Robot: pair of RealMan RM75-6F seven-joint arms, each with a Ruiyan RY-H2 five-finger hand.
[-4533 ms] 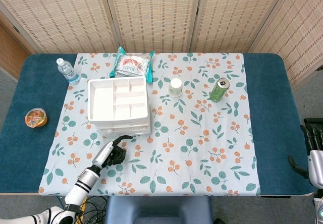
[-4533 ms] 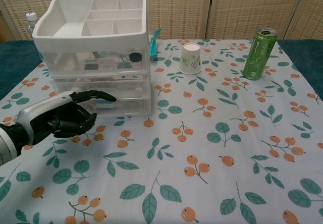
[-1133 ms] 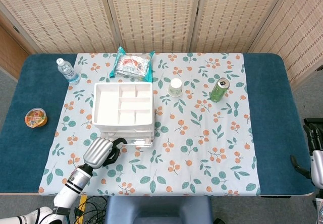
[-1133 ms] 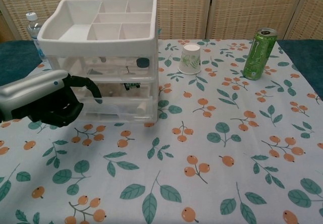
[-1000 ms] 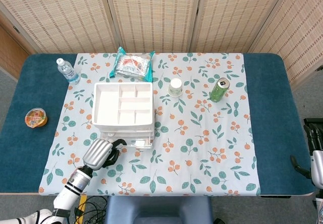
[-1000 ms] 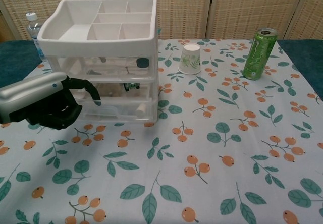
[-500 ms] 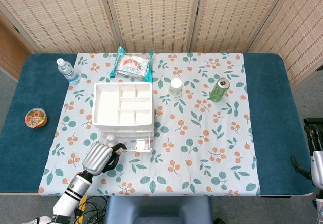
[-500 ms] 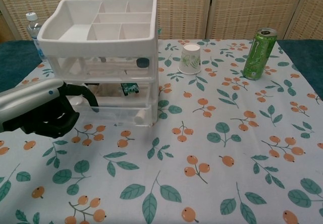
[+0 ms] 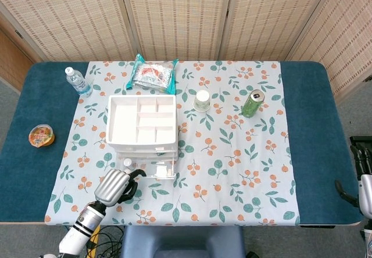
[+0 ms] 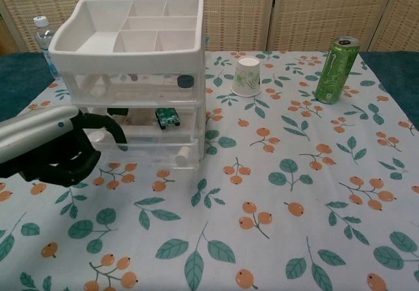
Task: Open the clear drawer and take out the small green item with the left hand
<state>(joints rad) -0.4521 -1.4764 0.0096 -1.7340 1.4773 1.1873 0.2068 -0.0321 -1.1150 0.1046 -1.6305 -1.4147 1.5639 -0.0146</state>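
My left robot hand point(image 10: 62, 148) hooked the clear drawer point(image 10: 147, 148); the small green item point(image 10: 165, 117) looked light, best pinched by its edges.

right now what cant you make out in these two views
- Left hand, chest view: where its fingers meet the clear drawer is hidden by the hand's own back.
- Small green item: what it is, too small; in the head view the white tray covers it.
- Right hand: cut off by the head view's edge, absent from the chest view.
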